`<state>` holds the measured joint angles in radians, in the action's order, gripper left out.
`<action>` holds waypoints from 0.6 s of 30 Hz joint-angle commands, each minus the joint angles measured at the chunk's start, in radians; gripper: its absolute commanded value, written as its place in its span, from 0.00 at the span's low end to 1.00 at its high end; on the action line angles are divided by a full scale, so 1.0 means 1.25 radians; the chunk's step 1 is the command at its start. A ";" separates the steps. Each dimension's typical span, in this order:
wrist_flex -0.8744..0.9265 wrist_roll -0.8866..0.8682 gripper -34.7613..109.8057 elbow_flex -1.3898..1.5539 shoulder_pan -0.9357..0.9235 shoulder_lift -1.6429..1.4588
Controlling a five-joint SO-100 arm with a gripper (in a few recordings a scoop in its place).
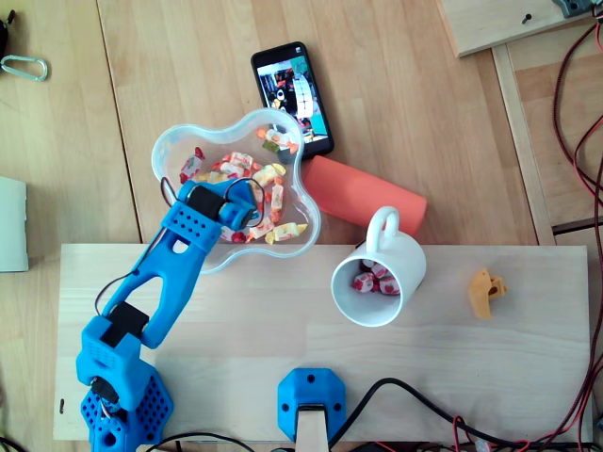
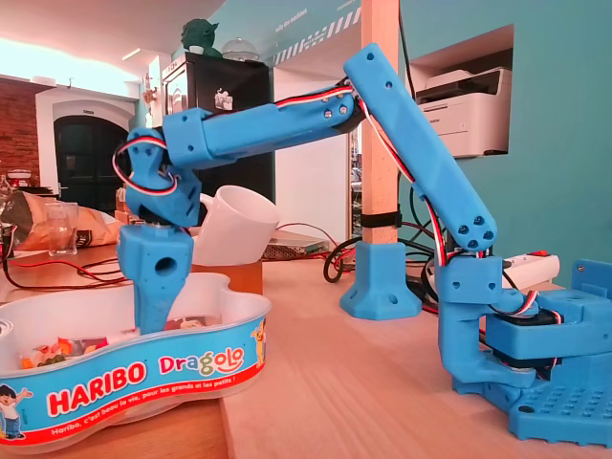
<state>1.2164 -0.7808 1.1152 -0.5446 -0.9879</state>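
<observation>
I count 1 Haribo tub (image 1: pixel 172 151), 1 white mug (image 1: pixel 411 264), 1 orange tube (image 1: pixel 363 193), 1 carabiner (image 1: pixel 24 67), and 3 wrapped sweets (image 1: pixel 372 280) inside the mug.

tub (image 2: pixel 143 382) | HARIBO | Dragolo | "pour les grands et les petits !"

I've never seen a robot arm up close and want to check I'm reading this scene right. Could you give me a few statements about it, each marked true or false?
1. The gripper reaches down into the candy tub. True.
2. The white mug is empty. False: a few wrapped sweets lie in it.
3. The orange cylinder stands upright. False: it lies on its side, beside the mug's handle.
4. A phone lies by the tub, on the side away from the arm's base. True.
</observation>
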 commanded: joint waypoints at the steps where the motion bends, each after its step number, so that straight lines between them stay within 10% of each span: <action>1: 0.015 -0.006 0.22 -0.059 -0.018 -0.033; 18: 0.055 0.004 0.22 -0.152 -0.009 -0.265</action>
<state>1.2548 -0.7716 0.9695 -0.5507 -1.1428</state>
